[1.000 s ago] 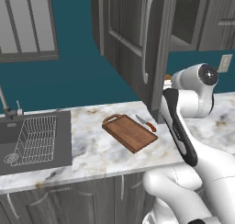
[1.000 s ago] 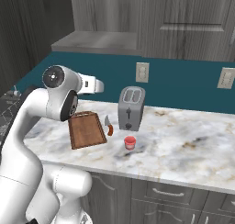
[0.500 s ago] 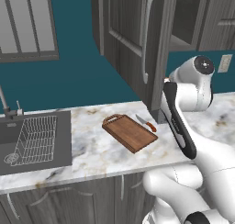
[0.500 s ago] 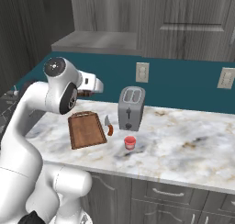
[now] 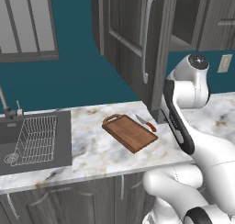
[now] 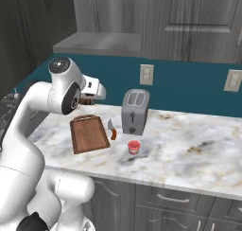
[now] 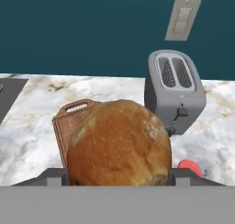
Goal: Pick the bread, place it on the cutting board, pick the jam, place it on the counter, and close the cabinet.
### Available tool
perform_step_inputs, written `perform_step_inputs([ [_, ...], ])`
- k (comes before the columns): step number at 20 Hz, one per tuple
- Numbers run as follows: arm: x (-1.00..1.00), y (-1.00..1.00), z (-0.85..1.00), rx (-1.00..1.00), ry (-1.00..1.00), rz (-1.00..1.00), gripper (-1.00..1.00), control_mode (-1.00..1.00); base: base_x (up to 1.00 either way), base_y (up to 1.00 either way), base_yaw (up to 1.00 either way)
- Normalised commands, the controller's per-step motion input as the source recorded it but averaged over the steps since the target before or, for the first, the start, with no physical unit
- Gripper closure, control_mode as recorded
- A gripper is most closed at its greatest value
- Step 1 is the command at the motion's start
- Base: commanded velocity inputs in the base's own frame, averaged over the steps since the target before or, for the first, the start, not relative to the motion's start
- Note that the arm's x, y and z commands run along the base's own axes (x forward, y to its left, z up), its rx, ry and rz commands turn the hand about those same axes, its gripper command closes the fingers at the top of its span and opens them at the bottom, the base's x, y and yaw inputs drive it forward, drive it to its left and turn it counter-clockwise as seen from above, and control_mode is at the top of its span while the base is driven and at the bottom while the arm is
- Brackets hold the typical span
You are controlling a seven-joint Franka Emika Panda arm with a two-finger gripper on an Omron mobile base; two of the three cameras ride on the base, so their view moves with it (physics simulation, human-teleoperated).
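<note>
My gripper (image 7: pixel 119 176) is shut on the bread (image 7: pixel 120 142), a round golden-brown bun that bulges between the two fingertips. In the right base view the gripper (image 6: pixel 88 101) hangs above the far end of the cutting board (image 6: pixel 89 133), with a sliver of brown bread under the white hand. The brown wooden cutting board (image 5: pixel 131 132) lies bare on the marbled counter (image 5: pixel 92 149), and its handle loop (image 7: pixel 75 107) shows behind the bun. The red-lidded jam (image 6: pixel 134 146) stands on the counter in front of the toaster; its lid (image 7: pixel 189 167) peeks out beside the bun. The dark grey cabinet door (image 5: pixel 131 39) stands open.
A silver toaster (image 6: pixel 134 111) stands right of the board, and a knife with an orange handle (image 6: pixel 111 130) lies between them. A sink with a wire rack (image 5: pixel 36 138) sits at the counter's left end. Wall outlets (image 6: pixel 146 74) are behind the toaster.
The arm's upper joint has risen a little over the last second. The board, knife, jar and toaster have not moved.
</note>
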Motion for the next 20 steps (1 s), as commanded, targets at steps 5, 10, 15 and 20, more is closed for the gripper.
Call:
perform_step_inputs([
  [5,0.0,0.18,-0.43,-0.02,0.03,0.0,1.0,-1.0,0.0,0.0,0.0],
  [10,0.0,0.19,-0.3,-0.01,0.07,0.0,1.0,-1.0,0.0,0.0,0.0],
  [15,0.0,0.03,-0.21,0.0,0.09,0.0,1.0,-1.0,0.0,0.0,0.0],
  [20,0.0,0.0,-0.25,0.0,0.08,0.0,1.0,-1.0,0.0,0.0,0.0],
])
